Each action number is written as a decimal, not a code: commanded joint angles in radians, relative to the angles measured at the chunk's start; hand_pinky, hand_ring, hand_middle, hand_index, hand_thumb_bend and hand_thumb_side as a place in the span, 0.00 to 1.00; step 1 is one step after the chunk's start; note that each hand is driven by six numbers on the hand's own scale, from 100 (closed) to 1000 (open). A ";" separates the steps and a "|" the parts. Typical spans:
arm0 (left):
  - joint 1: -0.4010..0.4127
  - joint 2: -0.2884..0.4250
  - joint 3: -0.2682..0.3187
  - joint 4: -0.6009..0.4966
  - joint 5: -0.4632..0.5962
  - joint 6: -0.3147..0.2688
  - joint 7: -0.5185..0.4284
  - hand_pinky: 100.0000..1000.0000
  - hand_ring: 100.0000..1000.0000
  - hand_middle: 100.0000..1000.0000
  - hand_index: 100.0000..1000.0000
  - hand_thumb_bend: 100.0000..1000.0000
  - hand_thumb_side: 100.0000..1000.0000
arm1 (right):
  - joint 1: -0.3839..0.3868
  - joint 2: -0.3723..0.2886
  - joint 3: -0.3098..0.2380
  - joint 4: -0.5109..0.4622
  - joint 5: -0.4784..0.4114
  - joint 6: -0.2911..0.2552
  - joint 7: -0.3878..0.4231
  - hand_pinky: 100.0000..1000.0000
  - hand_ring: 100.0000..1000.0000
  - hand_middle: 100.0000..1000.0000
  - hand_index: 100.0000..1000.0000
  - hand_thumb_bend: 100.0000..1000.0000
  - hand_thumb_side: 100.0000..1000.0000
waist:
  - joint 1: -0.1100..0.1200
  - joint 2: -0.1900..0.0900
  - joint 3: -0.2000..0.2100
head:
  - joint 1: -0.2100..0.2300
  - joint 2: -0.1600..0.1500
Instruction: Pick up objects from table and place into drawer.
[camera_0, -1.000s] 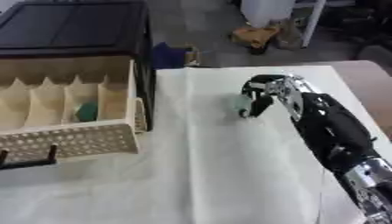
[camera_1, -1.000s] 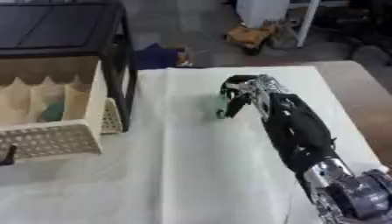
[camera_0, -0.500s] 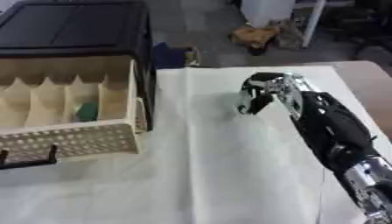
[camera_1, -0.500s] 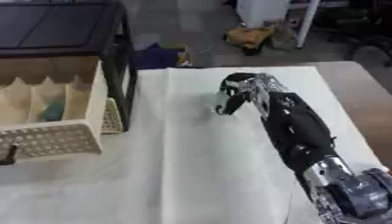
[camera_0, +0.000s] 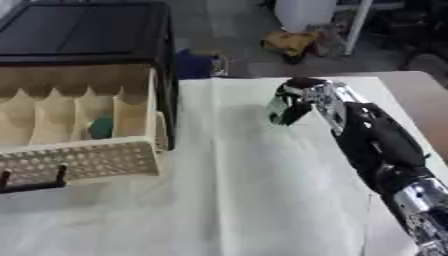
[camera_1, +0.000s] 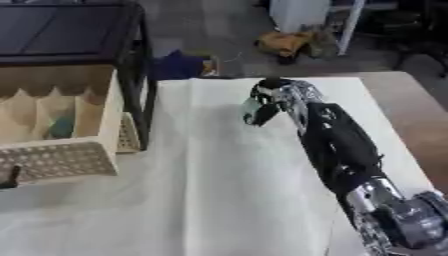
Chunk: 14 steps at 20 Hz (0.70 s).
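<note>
The small pale-green object (camera_0: 282, 106) sits in the curled fingers of the right robot hand (camera_0: 302, 97), at the far middle of the white-cloth-covered desk (camera_0: 262, 200), apparently just clear of the cloth. Little of it shows between the fingers, so its shape is hard to make out; judging by how it hangs in a fingertip pinch, it is probably light and small enough that any tilt of the wrist could let it slip. Its long axis, as far as can be told, runs roughly up and down, the lower end pointing toward the cloth, so a hold across its upper part seems right. The black forearm (camera_0: 376, 145) comes in from the lower right. Well apart to the left stands the open beige drawer (camera_0: 87, 160) with upright dividers and a perforated front, drawn out of a black cabinet (camera_0: 87, 35); another greenish item (camera_0: 101, 127) lies in one of its compartments. The left robot hand is not visible.
</note>
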 joint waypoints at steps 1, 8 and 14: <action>-0.012 0.018 0.016 -0.012 0.006 0.005 0.001 0.00 0.00 0.00 0.66 0.07 0.96 | -0.034 -0.018 0.003 -0.036 0.003 0.000 -0.014 0.18 0.50 0.51 0.63 0.00 0.37 | -0.001 -0.025 -0.001 | -0.003 -0.004; -0.011 0.020 0.017 -0.012 0.011 0.011 0.002 0.00 0.00 0.00 0.66 0.07 0.95 | -0.051 -0.014 0.013 -0.071 0.003 -0.012 -0.016 0.16 0.49 0.49 0.62 0.00 0.39 | -0.003 -0.034 -0.004 | -0.002 0.000; -0.009 0.025 0.018 -0.012 0.017 0.020 0.004 0.00 0.00 0.00 0.66 0.07 0.95 | -0.082 -0.008 0.029 -0.092 -0.003 -0.037 -0.003 0.15 0.48 0.48 0.61 0.00 0.40 | -0.010 -0.045 -0.012 | 0.005 0.007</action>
